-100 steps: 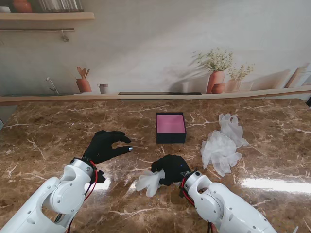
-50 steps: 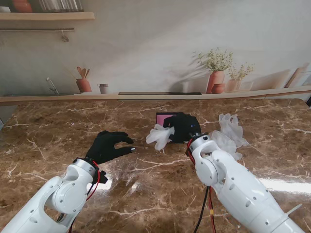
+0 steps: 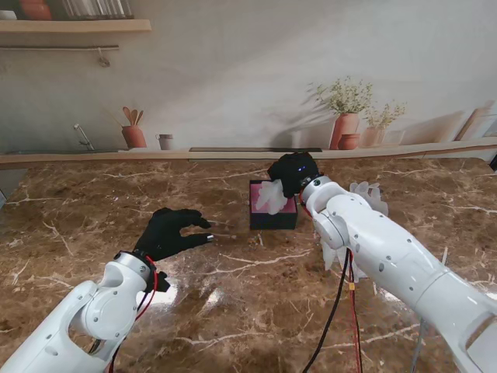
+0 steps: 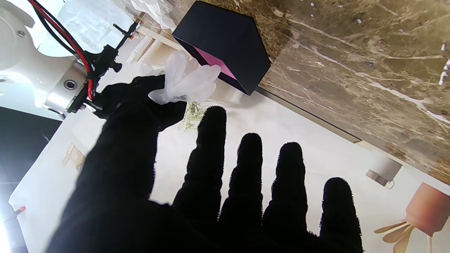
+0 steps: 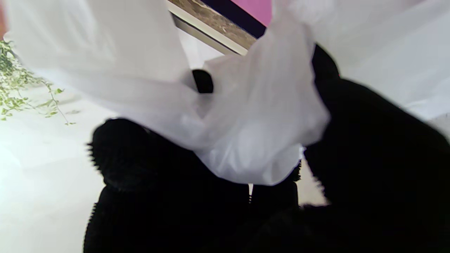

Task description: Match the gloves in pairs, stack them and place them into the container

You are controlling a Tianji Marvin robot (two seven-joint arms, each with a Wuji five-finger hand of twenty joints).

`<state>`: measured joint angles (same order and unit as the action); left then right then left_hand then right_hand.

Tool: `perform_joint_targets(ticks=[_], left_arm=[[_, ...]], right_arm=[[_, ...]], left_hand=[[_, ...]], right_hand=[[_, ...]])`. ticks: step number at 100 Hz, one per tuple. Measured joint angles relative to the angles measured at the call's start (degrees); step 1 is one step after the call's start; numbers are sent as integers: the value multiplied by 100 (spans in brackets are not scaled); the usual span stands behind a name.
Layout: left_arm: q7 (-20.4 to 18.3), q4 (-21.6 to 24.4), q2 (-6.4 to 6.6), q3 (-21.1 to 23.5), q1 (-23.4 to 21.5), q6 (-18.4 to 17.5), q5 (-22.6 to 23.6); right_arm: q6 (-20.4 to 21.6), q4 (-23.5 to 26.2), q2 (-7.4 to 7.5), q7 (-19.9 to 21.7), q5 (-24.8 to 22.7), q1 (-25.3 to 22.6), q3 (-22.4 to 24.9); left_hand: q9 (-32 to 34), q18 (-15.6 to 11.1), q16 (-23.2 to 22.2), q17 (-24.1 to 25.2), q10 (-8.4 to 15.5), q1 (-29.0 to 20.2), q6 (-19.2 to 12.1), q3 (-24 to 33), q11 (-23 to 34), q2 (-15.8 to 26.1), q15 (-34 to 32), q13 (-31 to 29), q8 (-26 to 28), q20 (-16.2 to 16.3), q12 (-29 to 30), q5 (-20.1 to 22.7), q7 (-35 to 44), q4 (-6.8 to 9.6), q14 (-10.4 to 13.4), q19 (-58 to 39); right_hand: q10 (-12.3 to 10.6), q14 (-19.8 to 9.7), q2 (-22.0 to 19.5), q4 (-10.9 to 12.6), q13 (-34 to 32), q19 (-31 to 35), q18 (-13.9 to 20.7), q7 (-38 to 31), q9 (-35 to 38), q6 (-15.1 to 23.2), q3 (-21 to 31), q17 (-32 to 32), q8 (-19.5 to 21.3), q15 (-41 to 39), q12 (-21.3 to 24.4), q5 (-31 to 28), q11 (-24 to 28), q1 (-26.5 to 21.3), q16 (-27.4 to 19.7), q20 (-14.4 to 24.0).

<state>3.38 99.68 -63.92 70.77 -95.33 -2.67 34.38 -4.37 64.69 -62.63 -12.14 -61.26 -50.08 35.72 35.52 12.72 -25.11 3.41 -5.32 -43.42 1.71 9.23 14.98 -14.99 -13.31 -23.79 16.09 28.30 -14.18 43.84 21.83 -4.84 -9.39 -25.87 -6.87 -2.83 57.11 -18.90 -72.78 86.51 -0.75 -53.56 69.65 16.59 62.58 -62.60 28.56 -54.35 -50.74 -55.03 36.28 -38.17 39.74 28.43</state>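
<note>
Presently, the right hand (image 3: pixel 292 172) is seen raised over the dark box with a pink floor (image 3: pixel 272 204), its black-gloved fingers closed on a bunch of translucent white gloves (image 3: pixel 271 197). The bunch hangs from the grip directly over the box opening, and whether it touches the pink floor cannot be told. In the right wrist view the white gloves (image 5: pixel 246 123) fill most of the frame, pinched between the black fingers (image 5: pixel 140 158), with a corner of the pink floor (image 5: pixel 258 8) visible beyond them. In the left wrist view the same bunch (image 4: pixel 184 79) is seen held beside the box (image 4: pixel 225 42), clear of the marble. The left hand (image 3: pixel 171 231) is observed raised well above the marble table (image 3: pixel 93 210), to the left of the box and nearer to me, with its fingers spread and nothing held; the separated fingers (image 4: pixel 205 158) are confirmed in its own wrist view. A further heap of white gloves (image 3: pixel 373 203) is noted on the table to the right of the box, partly hidden behind the right forearm.
</note>
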Motion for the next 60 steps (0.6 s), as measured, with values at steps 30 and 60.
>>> perform_joint_targets(ticks=[30,60], left_arm=[[-73,46,11,75,-79,61,3],[-67,81,12,147,-141,99,25]], right_arm=[[-239,-1119,-214,-269,363,994,-1518],[-164,-2187,-817,-575,928,1543,-2549]], left_hand=[[0,1,2,1,0,0,0,0,-1,0,59,15,9,54,0,0,0,27,0,100],[0,1,9,2,0,-60,0,-2,-4,58,60,17,11,61,0,0,0,27,0,164]], right_hand=[[-13,-73,-51,7,0,64,62,-61,-58,2,38,-15,-290,-202,-204,-73,75,50,140,81],[-25,-100,-61,8,0,66,81,-63,-116,7,43,-21,-306,-213,-281,-73,112,52,200,149]])
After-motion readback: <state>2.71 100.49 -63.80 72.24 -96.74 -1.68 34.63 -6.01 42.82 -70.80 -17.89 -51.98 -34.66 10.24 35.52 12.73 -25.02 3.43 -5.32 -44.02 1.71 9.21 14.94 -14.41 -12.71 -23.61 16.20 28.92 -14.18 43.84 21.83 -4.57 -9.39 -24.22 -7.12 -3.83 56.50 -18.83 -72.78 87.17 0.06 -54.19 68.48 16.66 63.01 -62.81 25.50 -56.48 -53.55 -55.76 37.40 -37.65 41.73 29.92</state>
